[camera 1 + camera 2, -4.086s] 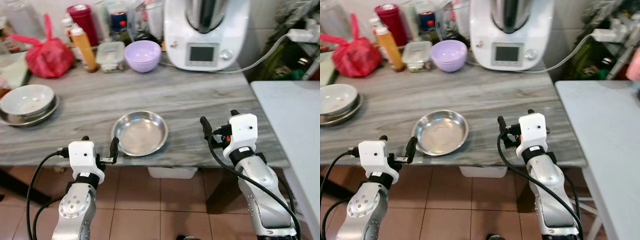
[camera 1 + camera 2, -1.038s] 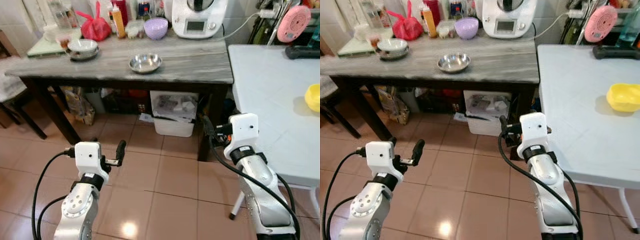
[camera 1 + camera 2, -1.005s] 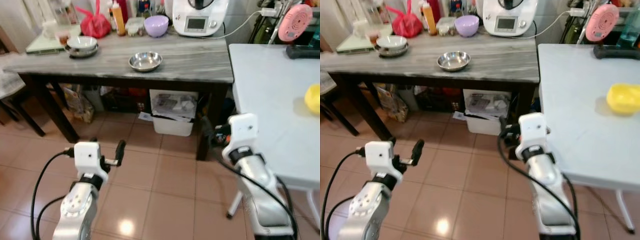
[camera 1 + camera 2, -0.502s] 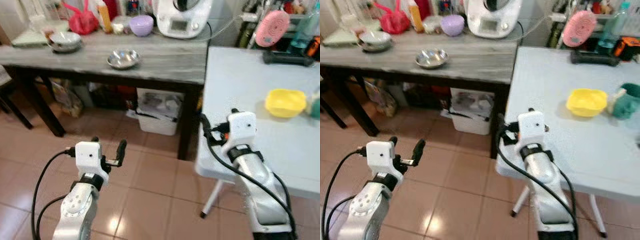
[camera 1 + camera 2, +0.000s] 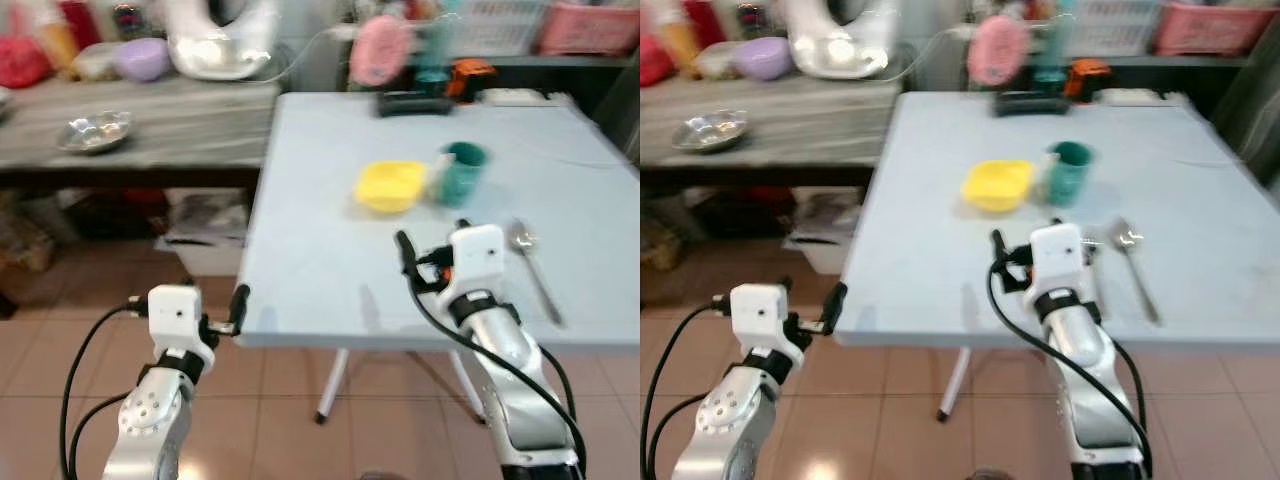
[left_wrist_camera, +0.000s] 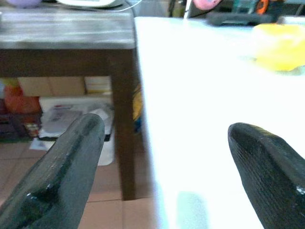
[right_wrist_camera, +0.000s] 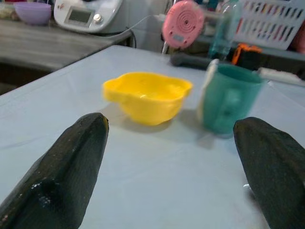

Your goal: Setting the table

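1. Pale blue counter (image 5: 330,200): smooth, matte, flat top with a straight front edge, standing on thin white legs over reddish floor tiles (image 5: 60,330).
2. Grey wood-grain counter (image 5: 190,120): set against the pale blue counter on the robot's left, dark frame beneath. It carries a white kitchen appliance (image 5: 215,45), a rounded purple bowl (image 5: 140,58) and a shallow, shiny steel bowl (image 5: 92,132) near its front edge.
3. Pink round fan (image 7: 183,24): disc-shaped, at the far side of the pale blue counter, beside a dark flat item that is too blurred to identify.
4. Yellow bowl (image 7: 145,96): plastic, wavy-rimmed, shallow, resting mid-counter.
5. Teal cup (image 7: 228,98): plastic, upright, just beside the yellow bowl on the robot's right; contact cannot be confirmed.
6. Metal spoon (image 5: 533,268): bright, slender, lying flat near the front right of the pale blue counter, bowl end away from the robot.
7. Right pincer (image 7: 176,167): black, textured fingers spread wide apart, holding nothing, above the pale blue counter and aimed at the yellow bowl and teal cup.
8. Left pincer (image 6: 167,162): fingers likewise wide apart and empty, level with the pale blue counter's front left corner.
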Tool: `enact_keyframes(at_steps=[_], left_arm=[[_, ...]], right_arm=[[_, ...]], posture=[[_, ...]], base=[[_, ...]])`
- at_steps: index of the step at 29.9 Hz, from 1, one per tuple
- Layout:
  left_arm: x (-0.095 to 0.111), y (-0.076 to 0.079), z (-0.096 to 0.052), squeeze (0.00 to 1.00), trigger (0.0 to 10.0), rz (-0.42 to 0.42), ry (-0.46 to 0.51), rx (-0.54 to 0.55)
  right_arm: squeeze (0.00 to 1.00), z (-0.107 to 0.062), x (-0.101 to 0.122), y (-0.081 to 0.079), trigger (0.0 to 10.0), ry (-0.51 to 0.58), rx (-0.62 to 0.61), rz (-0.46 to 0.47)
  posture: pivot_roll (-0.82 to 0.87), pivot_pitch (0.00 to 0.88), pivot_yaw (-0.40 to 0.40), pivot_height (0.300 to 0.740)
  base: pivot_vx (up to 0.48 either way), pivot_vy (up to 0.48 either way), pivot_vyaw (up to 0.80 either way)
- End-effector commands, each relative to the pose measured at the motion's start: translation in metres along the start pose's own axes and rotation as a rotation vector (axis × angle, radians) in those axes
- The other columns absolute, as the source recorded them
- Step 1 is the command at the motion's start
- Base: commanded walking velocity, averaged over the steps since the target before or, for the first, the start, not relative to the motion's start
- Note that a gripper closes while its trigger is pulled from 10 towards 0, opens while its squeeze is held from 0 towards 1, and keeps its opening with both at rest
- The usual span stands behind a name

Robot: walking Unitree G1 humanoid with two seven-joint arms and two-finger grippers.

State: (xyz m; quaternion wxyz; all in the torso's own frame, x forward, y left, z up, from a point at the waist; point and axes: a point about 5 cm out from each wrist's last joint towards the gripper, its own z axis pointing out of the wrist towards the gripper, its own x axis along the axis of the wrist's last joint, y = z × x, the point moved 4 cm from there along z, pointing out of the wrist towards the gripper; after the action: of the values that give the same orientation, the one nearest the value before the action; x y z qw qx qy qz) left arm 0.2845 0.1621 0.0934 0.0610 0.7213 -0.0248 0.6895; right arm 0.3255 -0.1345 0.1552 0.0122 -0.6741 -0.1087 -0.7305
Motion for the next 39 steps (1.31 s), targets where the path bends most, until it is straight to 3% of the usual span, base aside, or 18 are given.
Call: enact_keyframes(at_steps=[1, 24, 39], left_arm=[[0.003, -0.002, 0.000, 0.00, 10.0, 0.006, 0.008, 0.005], [0.015, -0.005, 0.000, 0.00, 10.0, -0.019, 0.082, -0.001], [0.013, 0.001, 0.000, 0.00, 10.0, -0.039, 0.080, -0.033]], right_arm=[[0.00, 0.002, 0.005, 0.000, 10.0, 0.014, 0.009, -0.008], [0.00, 0.000, 0.006, -0.002, 10.0, 0.029, 0.017, -0.016], [0.00, -0.002, 0.006, -0.003, 10.0, 0.033, 0.025, -0.026]], posture=[[-0.09, 0.069, 0.073, 0.740], [-0.10, 0.075, 0.080, 0.740], [-0.10, 0.080, 0.080, 0.740]], base=[[0.000, -0.480, 0.00], [0.000, -0.017, 0.00], [0.311, 0.000, 0.00]])
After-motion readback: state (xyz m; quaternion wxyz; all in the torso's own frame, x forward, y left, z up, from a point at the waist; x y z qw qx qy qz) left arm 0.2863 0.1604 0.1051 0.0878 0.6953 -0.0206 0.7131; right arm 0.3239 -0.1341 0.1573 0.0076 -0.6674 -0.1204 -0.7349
